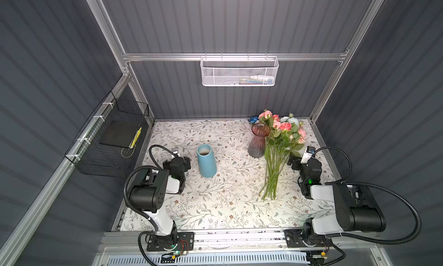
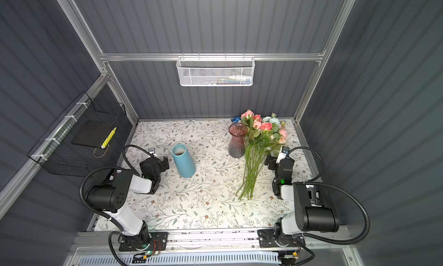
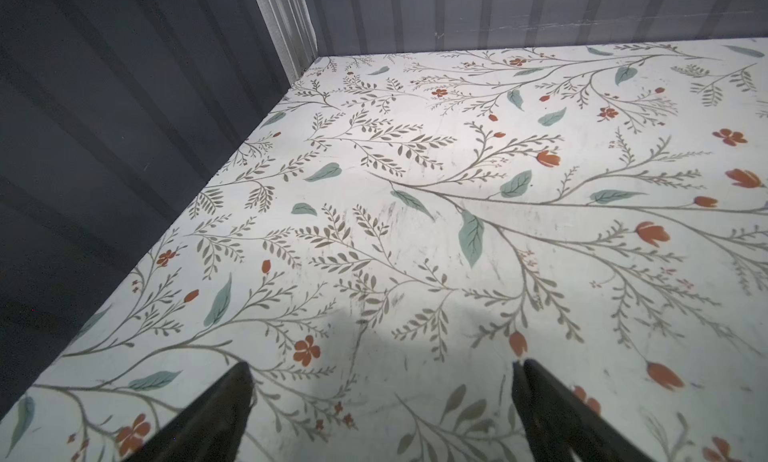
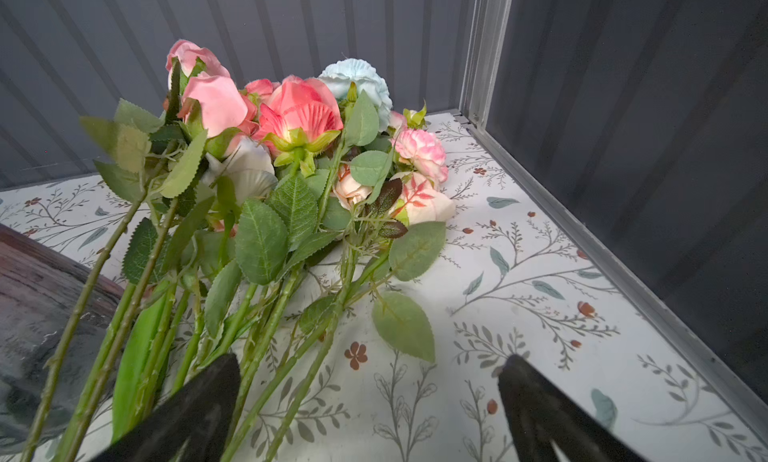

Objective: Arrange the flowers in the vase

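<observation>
The flowers [image 1: 279, 145] [image 2: 259, 142] lie in a bunch on the right of the table, with pink, peach, cream and pale blue heads toward the back right corner and green stems fanning toward the front. A deep blue head [image 1: 253, 120] lies behind a ribbed purple glass vase [image 1: 257, 142] [image 2: 237, 142] standing just left of the bunch. A light blue ceramic vase [image 1: 206, 161] [image 2: 183, 161] stands centre-left. My right gripper [image 1: 296, 161] [image 4: 372, 358] is open beside the stems, and some stems [image 4: 291, 381] run past one finger. My left gripper [image 1: 183, 161] [image 3: 382, 363] is open and empty over bare table, left of the blue vase.
A white mesh basket [image 1: 239, 72] hangs on the back rail. A black wire basket [image 1: 107, 142] is fixed to the left wall. Grey ribbed walls close the floral-patterned table [image 1: 215, 205] on three sides, and both arm bases sit at the front edge.
</observation>
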